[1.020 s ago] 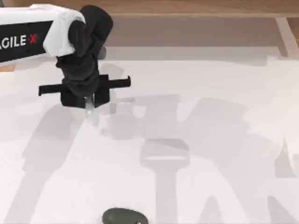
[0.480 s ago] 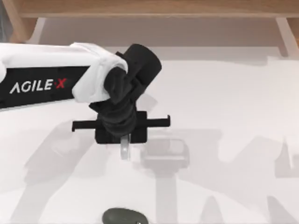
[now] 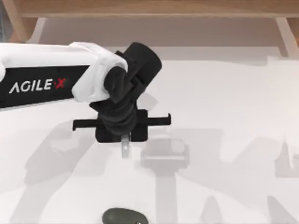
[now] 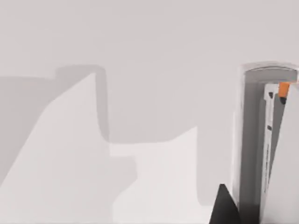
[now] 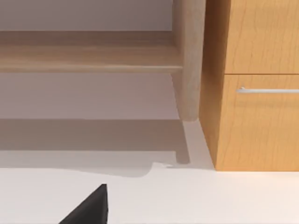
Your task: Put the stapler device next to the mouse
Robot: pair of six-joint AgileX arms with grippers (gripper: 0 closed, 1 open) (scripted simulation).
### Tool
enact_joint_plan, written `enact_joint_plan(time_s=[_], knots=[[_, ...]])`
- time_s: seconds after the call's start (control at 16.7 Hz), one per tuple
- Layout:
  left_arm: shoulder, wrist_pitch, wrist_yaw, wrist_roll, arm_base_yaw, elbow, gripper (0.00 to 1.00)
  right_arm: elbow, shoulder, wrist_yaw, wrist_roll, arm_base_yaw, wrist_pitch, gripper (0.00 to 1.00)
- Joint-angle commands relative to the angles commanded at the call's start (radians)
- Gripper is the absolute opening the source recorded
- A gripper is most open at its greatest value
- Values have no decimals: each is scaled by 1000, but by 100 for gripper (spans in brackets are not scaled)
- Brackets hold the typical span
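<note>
The stapler device (image 3: pixel 125 147), small, white and silver, hangs under my left gripper (image 3: pixel 125 140), which is shut on it above the middle-left of the table. In the left wrist view the stapler device (image 4: pixel 267 140) appears as a long pale bar with an orange spot, beside a dark fingertip (image 4: pixel 225 209). The mouse (image 3: pixel 124 217), a dark olive rounded lump, lies at the table's front edge, well in front of the gripper and apart from it. A dark fingertip (image 5: pixel 88 210) of my right gripper pokes into the right wrist view, over the white table.
Grey shadows of the arms fall across the white table (image 3: pixel 233 116). A wooden frame (image 3: pixel 154 9) runs along the back edge. The right wrist view looks at a wooden cabinet (image 5: pixel 257 84) with a drawer handle, and at a table leg (image 5: pixel 189 60).
Over the last second my left arm carried the stapler device right and toward the front of the table. In the last half second it has barely moved. The mouse has stayed put.
</note>
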Motion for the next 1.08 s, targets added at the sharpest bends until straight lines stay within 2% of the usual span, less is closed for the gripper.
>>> enact_joint_plan(time_s=[1.08], knots=[[12, 100, -5, 5, 2, 7, 0, 0, 0, 0, 0, 0, 0, 100]])
